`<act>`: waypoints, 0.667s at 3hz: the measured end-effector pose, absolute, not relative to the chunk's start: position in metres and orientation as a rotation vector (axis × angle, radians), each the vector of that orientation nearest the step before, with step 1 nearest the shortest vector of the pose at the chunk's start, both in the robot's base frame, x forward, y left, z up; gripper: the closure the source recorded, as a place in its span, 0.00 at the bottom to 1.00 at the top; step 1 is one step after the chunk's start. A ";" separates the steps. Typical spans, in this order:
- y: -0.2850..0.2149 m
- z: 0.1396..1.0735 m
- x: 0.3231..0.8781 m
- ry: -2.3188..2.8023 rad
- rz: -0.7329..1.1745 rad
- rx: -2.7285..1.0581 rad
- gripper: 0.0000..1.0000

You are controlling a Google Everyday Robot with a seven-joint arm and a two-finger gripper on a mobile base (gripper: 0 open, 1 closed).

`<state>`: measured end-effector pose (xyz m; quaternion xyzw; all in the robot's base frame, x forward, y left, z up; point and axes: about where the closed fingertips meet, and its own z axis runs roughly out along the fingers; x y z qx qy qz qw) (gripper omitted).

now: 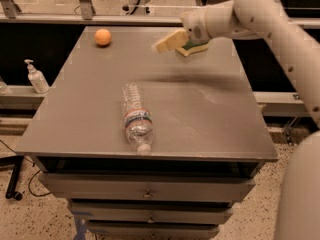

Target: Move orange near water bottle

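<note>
The orange (pixel 102 37) sits near the far left corner of the grey table (pixel 210 114). The water bottle (pixel 136 117) lies on its side near the table's front middle, cap toward the front edge. My gripper (pixel 164 43) hovers above the far middle of the table, to the right of the orange and well behind the bottle, with the white arm (pixel 260 14) reaching in from the right. It holds nothing that I can see.
A green-and-yellow sponge (pixel 194 47) lies at the far right of the table, partly behind the gripper. A white pump dispenser bottle (pixel 36 77) stands on a ledge to the left. Drawers (pixel 147 191) sit below the table's front edge.
</note>
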<state>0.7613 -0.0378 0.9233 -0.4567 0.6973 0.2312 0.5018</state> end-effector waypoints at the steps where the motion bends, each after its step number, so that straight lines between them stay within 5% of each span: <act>1: 0.011 0.925 0.797 1.616 0.568 -1.141 0.00; 2: 0.061 0.920 0.818 1.580 0.586 -1.187 0.00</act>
